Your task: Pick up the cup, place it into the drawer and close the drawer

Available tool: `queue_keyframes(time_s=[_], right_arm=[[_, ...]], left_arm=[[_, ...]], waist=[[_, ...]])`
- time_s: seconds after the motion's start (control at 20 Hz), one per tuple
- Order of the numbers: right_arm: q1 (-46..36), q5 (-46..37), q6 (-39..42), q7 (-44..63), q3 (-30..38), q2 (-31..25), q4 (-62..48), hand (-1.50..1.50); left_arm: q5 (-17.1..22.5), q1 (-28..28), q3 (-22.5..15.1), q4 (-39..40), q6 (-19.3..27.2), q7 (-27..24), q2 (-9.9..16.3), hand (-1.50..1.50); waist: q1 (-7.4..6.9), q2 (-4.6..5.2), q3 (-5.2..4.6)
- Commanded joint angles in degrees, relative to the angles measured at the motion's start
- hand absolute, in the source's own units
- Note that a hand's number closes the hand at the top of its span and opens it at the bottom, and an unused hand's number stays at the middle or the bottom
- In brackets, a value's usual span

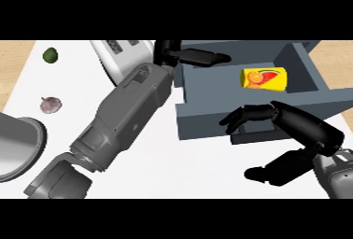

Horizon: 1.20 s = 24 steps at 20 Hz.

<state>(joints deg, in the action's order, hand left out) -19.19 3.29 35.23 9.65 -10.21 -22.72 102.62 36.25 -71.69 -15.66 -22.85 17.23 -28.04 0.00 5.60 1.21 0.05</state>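
The yellow cup [263, 78], printed with an orange fruit, lies on its side inside the open grey drawer [207, 119], towards its far right. Nothing holds it. My left hand [200, 57] reaches over the drawer's far left corner with its fingers stretched out to the right, left of the cup and apart from it. Lower right, my right hand [296, 123] is open. Its fingers [244, 116] rest against the drawer's near front wall, and its thumb [269, 172] hangs below over the counter.
A white appliance [121, 53] stands behind my left forearm. A green fruit [50, 55] and a pale purple bulb [50, 104] lie on the white counter at left. A grey metal pot [17, 144] sits at the left edge.
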Motion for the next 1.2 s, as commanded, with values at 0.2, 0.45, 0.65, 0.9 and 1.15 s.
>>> queue_keyframes(time_s=[0.2, 0.45, 0.65, 0.9, 1.15], right_arm=[[0.0, -20.1, -7.2, -6.6, -5.7, 1.4, -13.0, -1.5], [-0.7, -29.4, -12.4, -16.1, -10.2, 2.4, -28.6, -1.5], [-5.9, -34.0, -16.6, -19.9, -11.2, 5.3, -43.5, 1.5], [-15.9, -34.1, -21.9, -25.8, -5.7, 7.7, -58.9, 1.5], [-22.2, -31.1, -25.3, -31.9, 1.7, 4.4, -66.2, 1.5]], left_arm=[[3.3, 1.8, 0.8, -1.3, -0.3, -3.6, 0.0, -1.5], [2.2, 7.7, 2.2, -3.4, -4.8, -6.0, 0.8, -1.5], [2.0, 9.7, 1.9, -7.3, -5.0, -3.9, 2.8, -1.5], [2.1, 14.4, 1.4, -11.5, -7.0, -3.2, 4.5, -1.5], [3.3, 18.6, 2.2, -15.4, -12.0, -1.9, 10.1, -1.5]], waist=[[-4.46, -0.41, 0.01], [-7.72, -0.45, 0.05], [-9.49, -0.71, 0.09], [-11.47, -0.28, 0.17], [-13.09, -0.13, 0.21]])
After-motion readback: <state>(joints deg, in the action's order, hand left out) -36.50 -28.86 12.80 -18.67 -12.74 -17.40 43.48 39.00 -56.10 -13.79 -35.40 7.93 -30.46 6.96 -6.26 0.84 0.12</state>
